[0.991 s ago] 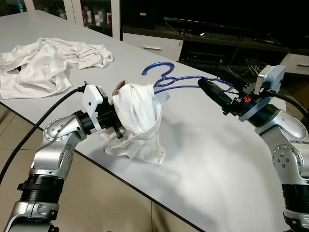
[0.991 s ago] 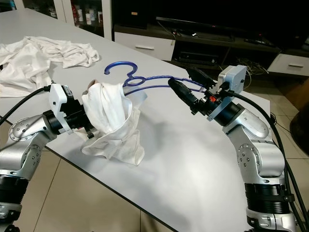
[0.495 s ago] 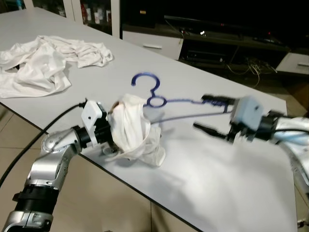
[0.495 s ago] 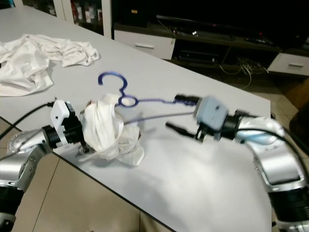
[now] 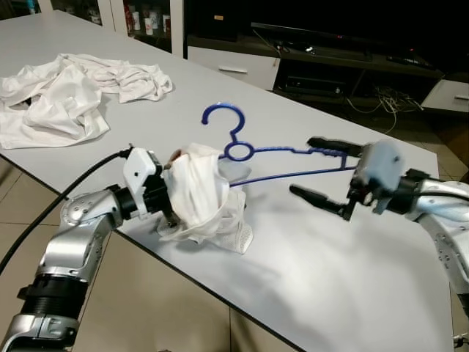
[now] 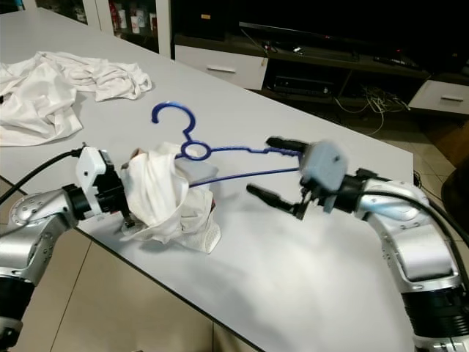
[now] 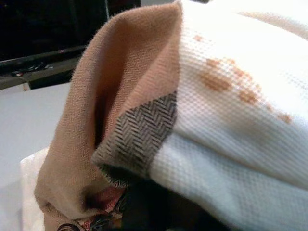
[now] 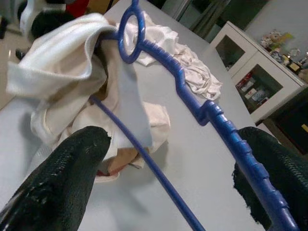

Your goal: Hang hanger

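A blue plastic hanger point(image 5: 237, 151) lies across the white table point(image 5: 308, 279), its hook pointing to the far side. Its left end is tucked into a bunched white shirt point(image 5: 199, 199) with a tan inner collar point(image 7: 120, 96). My left gripper point(image 5: 167, 202) is buried in that bunch and shut on the cloth near the table's front edge. My right gripper point(image 5: 302, 167) is at the hanger's right end, open wide. The hanger's ridged shoulder point(image 8: 219, 126) runs along one finger point(image 8: 276, 168). The other finger point(image 8: 62, 178) stands apart from the lower bar.
A heap of white clothes point(image 5: 66, 95) lies at the far left of the table. The table's front edge point(image 5: 183, 268) runs just below the shirt, with tiled floor beneath. A dark TV cabinet point(image 5: 330, 66) stands behind the table.
My right gripper has turned at the wrist, and is still open at the hanger's right end. The hanger and shirt have sunk towards the table. The camera has shifted slightly.
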### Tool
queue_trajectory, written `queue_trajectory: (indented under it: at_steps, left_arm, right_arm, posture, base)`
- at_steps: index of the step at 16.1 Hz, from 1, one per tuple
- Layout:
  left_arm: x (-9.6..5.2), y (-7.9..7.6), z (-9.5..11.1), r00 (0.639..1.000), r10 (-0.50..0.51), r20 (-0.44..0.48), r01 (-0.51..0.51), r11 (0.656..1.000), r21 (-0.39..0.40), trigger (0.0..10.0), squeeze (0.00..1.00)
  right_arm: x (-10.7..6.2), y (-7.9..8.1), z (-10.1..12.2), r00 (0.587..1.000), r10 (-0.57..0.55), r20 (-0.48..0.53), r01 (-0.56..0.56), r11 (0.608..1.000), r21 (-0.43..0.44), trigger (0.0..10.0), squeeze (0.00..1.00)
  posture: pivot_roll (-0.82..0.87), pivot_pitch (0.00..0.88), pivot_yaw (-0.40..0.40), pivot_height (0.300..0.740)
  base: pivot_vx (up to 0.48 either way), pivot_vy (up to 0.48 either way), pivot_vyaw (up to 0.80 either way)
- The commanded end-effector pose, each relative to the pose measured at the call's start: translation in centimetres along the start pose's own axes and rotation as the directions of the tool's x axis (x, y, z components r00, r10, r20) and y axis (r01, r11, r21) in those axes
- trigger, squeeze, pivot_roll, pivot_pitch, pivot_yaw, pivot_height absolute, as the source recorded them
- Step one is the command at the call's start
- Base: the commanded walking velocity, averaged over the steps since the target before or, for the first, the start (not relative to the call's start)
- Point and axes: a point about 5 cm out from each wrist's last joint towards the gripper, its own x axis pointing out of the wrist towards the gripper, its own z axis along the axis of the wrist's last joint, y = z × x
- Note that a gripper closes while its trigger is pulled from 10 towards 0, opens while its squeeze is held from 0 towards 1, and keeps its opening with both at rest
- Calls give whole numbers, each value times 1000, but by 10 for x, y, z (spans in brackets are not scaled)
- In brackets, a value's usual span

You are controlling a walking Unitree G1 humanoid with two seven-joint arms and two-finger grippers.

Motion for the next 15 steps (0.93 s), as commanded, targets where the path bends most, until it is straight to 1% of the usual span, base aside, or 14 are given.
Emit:
queue_trajectory:
  at_steps: [1, 3, 4, 7, 9, 10, 11, 12, 13, 14, 15]
  left_arm:
    - [-2, 3, 5, 1000, 14, 22, -14, 1000, 5, 0, 0]
    - [-2, 2, 4, 1000, 10, 20, -10, 1000, 4, 0, 0]
    - [-1, 2, 4, 1000, 9, 20, -9, 1000, 3, 0, 0]
    - [-1, 2, 4, 1000, 6, 20, -6, 1000, 2, 0, 0]
    - [-3, 2, 3, 1000, 6, 15, -6, 1000, 3, 0, 0]
    - [-3, 2, 3, 1000, 6, 14, -6, 1000, 5, 0, 0]
    - [-3, 2, 3, 1000, 6, 13, -6, 1000, 6, 0, 0]
    - [-3, 2, 3, 1000, 6, 12, -6, 1000, 7, 0, 0]
    - [-3, 2, 3, 1000, 5, 12, -5, 1000, 8, 0, 0]
    - [-3, 1, 3, 1000, 2, 12, -3, 1000, 8, 0, 0]
    - [-2, 1, 3, 1000, 1, 12, -1, 1000, 8, 0, 0]
  right_arm:
    - [-16, -10, -6, 996, -84, 9, 83, 993, 81, 10000, 0]
    - [-21, -10, 2, 988, -102, 115, 75, 974, 215, 10000, 0]
    - [-23, -9, 5, 985, -91, 149, 49, 964, 263, 10000, 0]
    - [-30, -2, 4, 984, -31, 176, -27, 949, 315, 10000, 0]
    - [-33, -10, 2, 985, -75, 153, 26, 953, 301, 10000, 0]
    - [-34, -13, 3, 984, -85, 154, 36, 954, 298, 10000, 0]
    - [-34, -18, 5, 980, -122, 155, 74, 956, 285, 10000, 0]
    - [-34, -25, 9, 969, -168, 181, 112, 953, 282, 10000, 0]
    - [-36, -32, 13, 951, -224, 214, 154, 942, 298, 10000, 0]
    - [-39, -40, 18, 921, -290, 260, 196, 922, 334, 10000, 0]
    - [-41, -43, 20, 907, -315, 281, 205, 910, 360, 10000, 0]
  posture:
    - [42, 41, -87, 740]
    - [39, 41, -85, 740]
    - [40, 41, -86, 740]
    - [44, 40, -88, 740]
    - [46, 39, -88, 740]
    - [46, 39, -89, 740]
    - [47, 38, -89, 740]
    - [48, 38, -90, 740]
    - [47, 38, -90, 740]
    - [47, 37, -90, 740]
    - [46, 37, -91, 740]
  base:
    - [0, 0, 0]
    - [0, 0, 0]
    - [0, 0, 0]
    - [0, 0, 0]
    - [0, 0, 0]
    - [0, 0, 0]
    - [0, 0, 0]
    - [0, 0, 0]
    - [0, 0, 0]
    - [0, 0, 0]
    - [0, 0, 0]
